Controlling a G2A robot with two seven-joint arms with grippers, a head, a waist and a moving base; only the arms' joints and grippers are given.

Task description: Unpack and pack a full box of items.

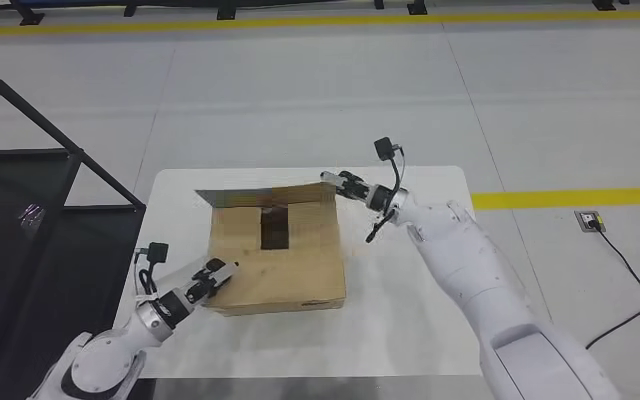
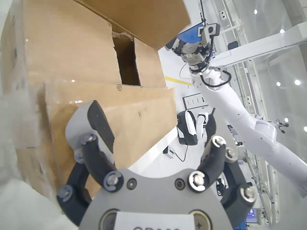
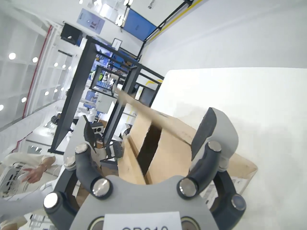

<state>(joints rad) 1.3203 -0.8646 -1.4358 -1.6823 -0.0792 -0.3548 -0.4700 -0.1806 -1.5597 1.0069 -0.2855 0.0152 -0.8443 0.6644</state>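
A white table (image 1: 400,300) stands on a pale floor (image 1: 300,90) marked with yellow lines. The cardboard box (image 1: 285,270) lies in the middle of the table. Its far flap (image 1: 265,193) is tilted up, while the other flaps lie flat around a dark gap (image 1: 274,228) in the box's top.

The right gripper (image 1: 335,181) is at the box's far right corner, beside the end of the raised flap. In the right wrist view its jaws stand wide, with the flap's thin edge (image 3: 144,111) running between them.

The left gripper (image 1: 215,272) is at the box's near left corner. Its jaws are spread wide and hold nothing, and one finger (image 2: 100,123) lies over the near flap (image 2: 134,111).
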